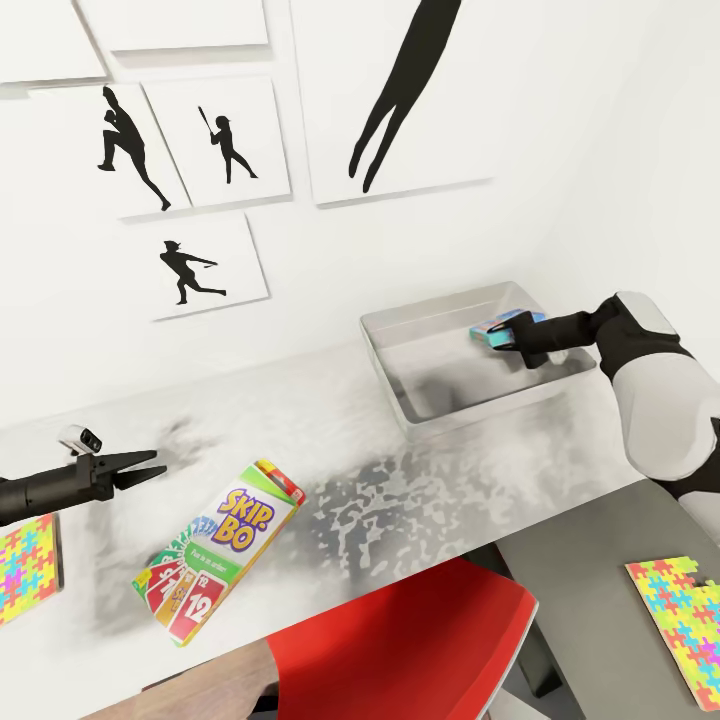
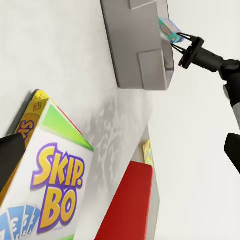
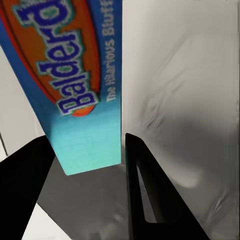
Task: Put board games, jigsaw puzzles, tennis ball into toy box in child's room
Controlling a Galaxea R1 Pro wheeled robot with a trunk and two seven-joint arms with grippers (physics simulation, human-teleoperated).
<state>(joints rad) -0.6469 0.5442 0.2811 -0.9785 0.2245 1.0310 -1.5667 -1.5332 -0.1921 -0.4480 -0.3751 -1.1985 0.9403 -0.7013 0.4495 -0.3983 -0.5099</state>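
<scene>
Our right gripper (image 1: pixel 512 338) clamped the blue board game (image 1: pixel 505 327) between its fingers, holding it over the toy box (image 1: pixel 440 400) at the back of the table (image 1: pixel 400 500). Our left gripper (image 1: pixel 140 468) hung with jaws spread, the Skip-Bo box (image 1: pixel 222 548) lying just beside it, untouched.

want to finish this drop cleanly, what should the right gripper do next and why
Probably open the right gripper and let go: it holds the blue game over the toy box, so the game should fall inside.
</scene>
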